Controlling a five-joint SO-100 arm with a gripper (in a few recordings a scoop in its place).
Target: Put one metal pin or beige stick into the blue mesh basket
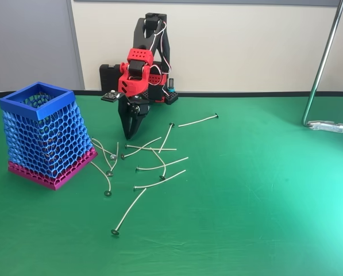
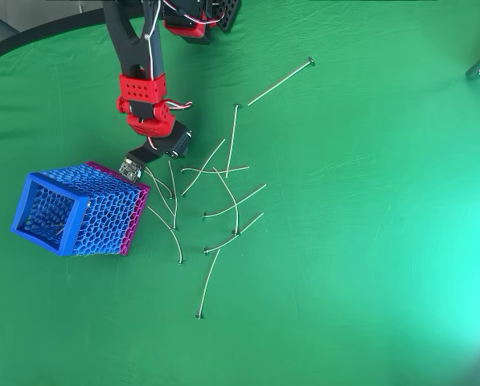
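Jaws pressed together, or very nearly so, on that black gripper (image 1: 128,133), tips aimed straight down at the green table (image 1: 257,201) with nothing caught between them. Starting nearest the camera in the fixed view: one long metal pin (image 1: 128,215) lies alone, flat round head toward us, shaft running up and to the right. Just past it, a short curved pin (image 1: 104,179) sits close to the magenta base band (image 1: 73,169) of the blue mesh basket (image 1: 43,135). Then comes the tangle: a loose pile of pins (image 1: 154,161), thin shafts crossing one another, most lying roughly left to right with a slight upward slant. The gripper's tips hover right at the far left edge of that pile. Over on the left, the basket stands upright on its wide base, long axis vertical, square blue rim (image 1: 36,99) open to the ceiling; from overhead the basket (image 2: 79,211) shows its mouth at lower left and its pink foot toward the gripper (image 2: 161,154). Further back, one stray pin (image 1: 197,121) lies apart, head to the right. Beyond that, the red and black arm (image 1: 139,69) rises against the wall, and a shiny metal stand (image 1: 323,63) is clamped at the right.
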